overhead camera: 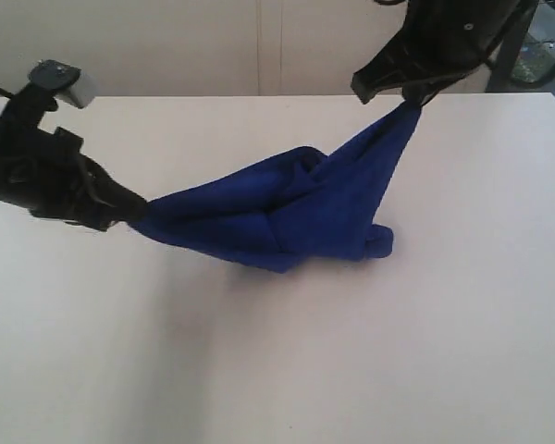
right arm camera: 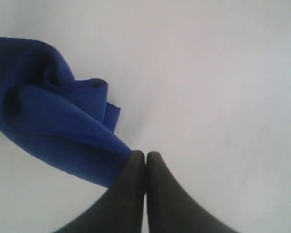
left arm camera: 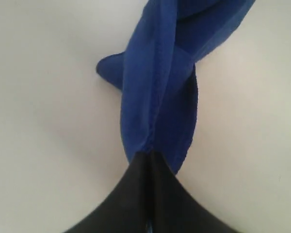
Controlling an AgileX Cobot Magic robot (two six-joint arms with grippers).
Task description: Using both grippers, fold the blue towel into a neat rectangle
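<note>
Exterior view: the left gripper (overhead camera: pixel 129 215) pinches one end of the blue towel (overhead camera: pixel 287 208) and the raised right gripper (overhead camera: pixel 414 98) the other, the cloth sagging between them onto the table (overhead camera: pixel 444 351). Left wrist view: jaws clenched on a bunched corner, towel running straight out from the tips. Right wrist view: jaws pressed together, cloth caught at one tip and trailing off to the upper left.

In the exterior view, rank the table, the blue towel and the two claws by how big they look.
Largest: the table.
Next: the blue towel.
The left claw and right claw look alike and small, so I won't rank them.
</note>
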